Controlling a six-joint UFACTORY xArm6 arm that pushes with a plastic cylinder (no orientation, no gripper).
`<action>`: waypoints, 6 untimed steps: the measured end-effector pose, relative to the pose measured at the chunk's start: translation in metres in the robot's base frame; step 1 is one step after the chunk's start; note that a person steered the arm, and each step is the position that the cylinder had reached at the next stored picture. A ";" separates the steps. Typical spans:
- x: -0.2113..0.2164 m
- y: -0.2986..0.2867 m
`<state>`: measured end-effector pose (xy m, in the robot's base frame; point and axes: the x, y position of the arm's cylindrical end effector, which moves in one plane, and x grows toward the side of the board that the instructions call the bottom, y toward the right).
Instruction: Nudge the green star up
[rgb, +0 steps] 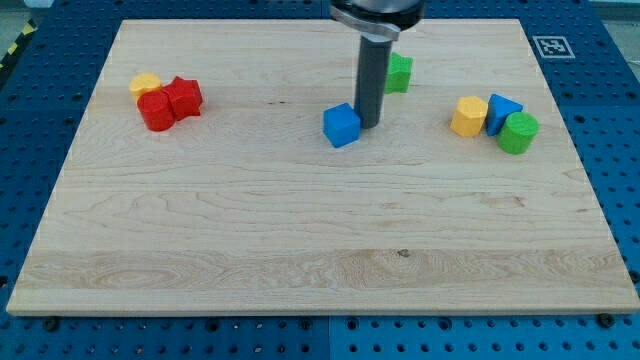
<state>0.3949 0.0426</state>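
The rod (372, 80) covers the left part of the green block (400, 73), so its shape cannot be made out. The rod's upper part runs off the view's top edge. My tip (369, 124) sits just right of the blue cube (342, 125); whether they touch cannot be told. Left of the rod, the yellow block (145, 84) is half hidden behind two red blocks (170, 103), its shape unclear.

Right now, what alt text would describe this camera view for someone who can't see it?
A dark rod's tip rests on a wooden board beside a blue cube, with a green block partly hidden behind the rod. At the view's left sit yellow and two red blocks; at the right, yellow, blue and green.
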 end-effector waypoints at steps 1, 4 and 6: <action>-0.012 0.008; -0.053 0.071; -0.053 0.147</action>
